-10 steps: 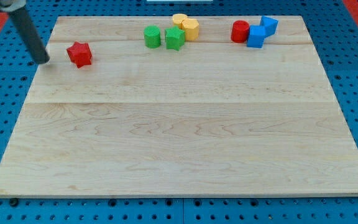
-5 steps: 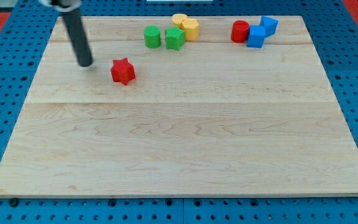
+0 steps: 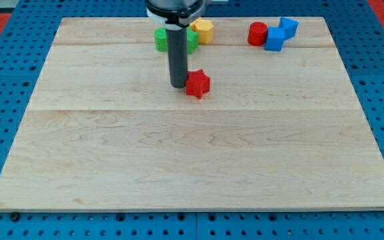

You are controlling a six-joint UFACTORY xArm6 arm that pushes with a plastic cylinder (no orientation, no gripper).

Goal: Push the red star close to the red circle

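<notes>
The red star (image 3: 197, 83) sat mid-bench (image 3: 179, 167), with my tip (image 3: 179, 85) touching its left side, a plain rod with nothing to grip, and the red circle (image 3: 257, 33) well apart toward the view's top right.

You're seeing two blue blocks (image 3: 277, 36), two yellow blocks (image 3: 204, 30) and green blocks (image 3: 160, 40) sitting along the wooden board (image 3: 199, 160)'s top edge.
</notes>
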